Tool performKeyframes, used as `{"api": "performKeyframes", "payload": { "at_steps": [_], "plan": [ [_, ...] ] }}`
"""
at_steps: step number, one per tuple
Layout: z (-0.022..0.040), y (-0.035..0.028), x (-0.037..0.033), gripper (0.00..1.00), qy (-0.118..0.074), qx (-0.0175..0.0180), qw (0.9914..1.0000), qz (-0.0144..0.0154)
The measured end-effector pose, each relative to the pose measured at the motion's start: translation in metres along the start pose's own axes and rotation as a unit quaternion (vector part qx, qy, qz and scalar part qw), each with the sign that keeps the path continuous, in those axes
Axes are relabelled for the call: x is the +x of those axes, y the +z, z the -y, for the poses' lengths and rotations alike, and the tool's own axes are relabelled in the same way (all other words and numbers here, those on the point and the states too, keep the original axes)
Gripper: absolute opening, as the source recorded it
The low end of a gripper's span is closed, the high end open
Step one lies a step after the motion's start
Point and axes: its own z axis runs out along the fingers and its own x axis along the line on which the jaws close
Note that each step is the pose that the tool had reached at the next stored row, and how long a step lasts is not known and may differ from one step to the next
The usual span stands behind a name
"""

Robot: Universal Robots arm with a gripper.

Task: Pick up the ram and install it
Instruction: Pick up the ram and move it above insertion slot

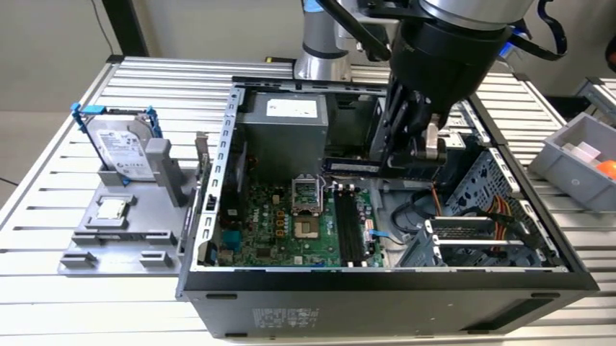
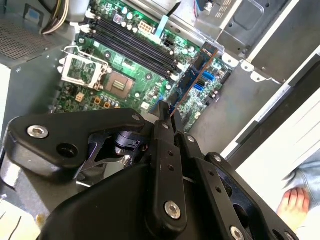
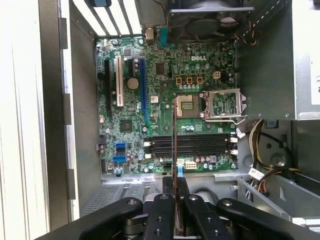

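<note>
The ram is a thin blue-green stick that my gripper is shut on, held above the open computer case. It hangs over the far end of the black memory slots on the green motherboard, apart from them. In the second wrist view the ram sticks out from the gripper beside the memory slots. In the first wrist view the ram shows edge-on, crossing the memory slots from the gripper.
The open CPU socket lies beside the slots. A silver hard drive in a blue bracket and a small CPU chip rest on a grey fixture at the exterior view's left. A grey bin stands at its right. Drive cage and cables crowd the case.
</note>
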Motion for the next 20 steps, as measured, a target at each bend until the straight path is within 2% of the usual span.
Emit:
{"api": "performKeyframes", "payload": {
  "at_steps": [10,20],
  "plan": [
    [0.0044,-0.0001,-0.0103,0.00,0.000,0.0000,1.00000,0.0000],
    [0.0114,-0.0003,-0.0162,0.00,0.000,0.0000,1.00000,0.0000]
  ]
}}
